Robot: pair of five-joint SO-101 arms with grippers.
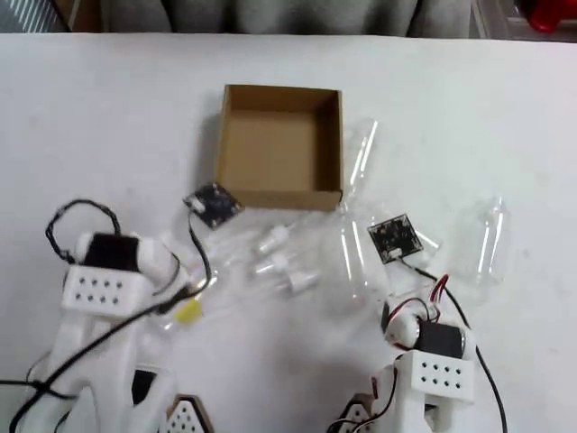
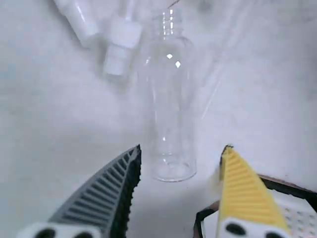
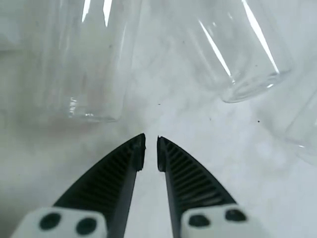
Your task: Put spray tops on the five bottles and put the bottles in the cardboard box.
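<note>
The matte white table [image 1: 108, 117] carries everything. Near its middle sits the cardboard box [image 1: 281, 149], square and open-topped, with thin brown walls and its bare brown floor showing. In the high view the left arm [image 1: 104, 289] and right arm [image 1: 435, 365] are blocky white plastic shells with rows of small holes, trailed by black cables.

Clear plastic bottles lie on their sides outside the box. They are smooth, glossy cylinders. One bottle [image 1: 361, 155] is just beside the box's wall, another [image 1: 491, 236] is well apart toward the table's edge, and a third [image 1: 352, 254] is near the box's front corner. Three spray tops [image 1: 287, 262], small white stepped caps, lie clustered in front of the box.

The left gripper [image 2: 182, 148] has its ribbed fingers well apart, one grey and one yellow. The round base of a lying bottle [image 2: 168, 99] sits just beyond them, with its threaded neck pointing away.

The right gripper [image 3: 150, 140] has black ribbed fingers drawn almost together, only a thin slit between the tips and nothing held. Two bottle bases [image 3: 84, 59] lie close ahead.
</note>
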